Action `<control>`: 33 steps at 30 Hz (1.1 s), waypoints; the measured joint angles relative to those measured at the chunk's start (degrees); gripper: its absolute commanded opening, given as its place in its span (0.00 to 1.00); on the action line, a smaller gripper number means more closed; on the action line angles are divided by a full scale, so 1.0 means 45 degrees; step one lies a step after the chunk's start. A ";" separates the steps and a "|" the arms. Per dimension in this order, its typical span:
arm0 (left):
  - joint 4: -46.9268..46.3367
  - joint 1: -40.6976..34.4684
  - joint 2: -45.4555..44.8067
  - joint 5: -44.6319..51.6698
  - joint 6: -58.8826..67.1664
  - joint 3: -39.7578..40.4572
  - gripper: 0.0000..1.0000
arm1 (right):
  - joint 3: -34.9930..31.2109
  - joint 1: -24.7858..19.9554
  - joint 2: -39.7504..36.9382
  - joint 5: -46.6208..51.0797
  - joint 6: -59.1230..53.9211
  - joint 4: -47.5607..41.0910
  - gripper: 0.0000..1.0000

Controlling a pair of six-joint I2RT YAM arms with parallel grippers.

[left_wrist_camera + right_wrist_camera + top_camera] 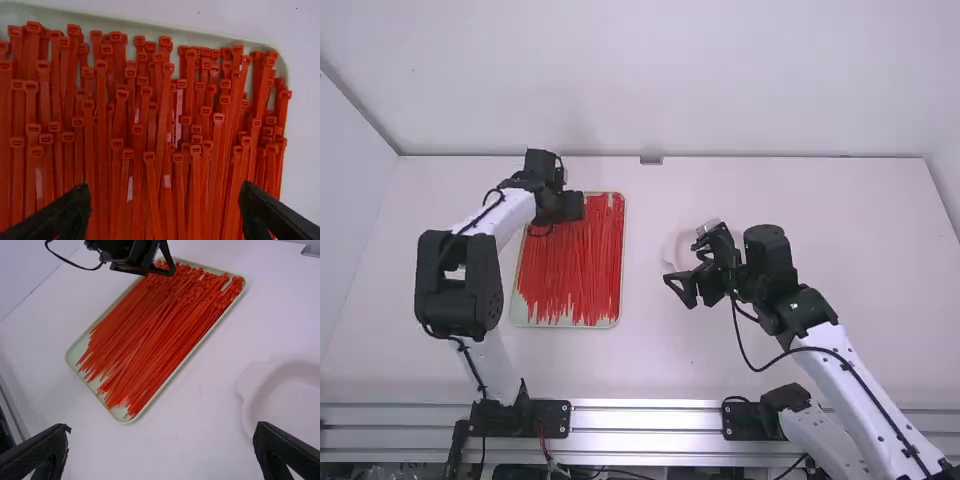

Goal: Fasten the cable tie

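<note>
Over on the left, the left gripper (pixel 567 207) hangs above the far end of the tray (pixel 566 326), fingers (pixel 70 210) spread wide, nothing between them. Beneath it, the red cable ties (pixel 572 265) lie heaped lengthwise in the tray, square heads at the far edge, thin tails fanned toward the near edge. Past the tray's right edge, on the bare table (pixel 840 220), sits what looks like a shallow white dish (pixel 678 250). Right beside it, the right gripper (pixel 692 285) is above the table, pointing toward the tray, fingers (pixel 40 450) wide apart, gripping nothing.
</note>
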 measured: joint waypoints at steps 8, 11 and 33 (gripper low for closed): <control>0.1069 0.0000 0.0005 0.0000 -0.0146 -0.1078 0.80 | 0.0000 0.0000 0.0000 0.0019 -0.0044 -0.0010 0.99; 0.1632 0.0000 0.0005 0.0005 -0.0243 -0.1428 0.82 | 0.0000 0.0000 0.0000 0.0024 -0.0039 -0.0024 0.99; 0.2560 0.0000 0.0024 0.0379 -0.0491 -0.1598 0.83 | 0.0000 0.0000 0.0000 0.0049 -0.0044 -0.0034 0.98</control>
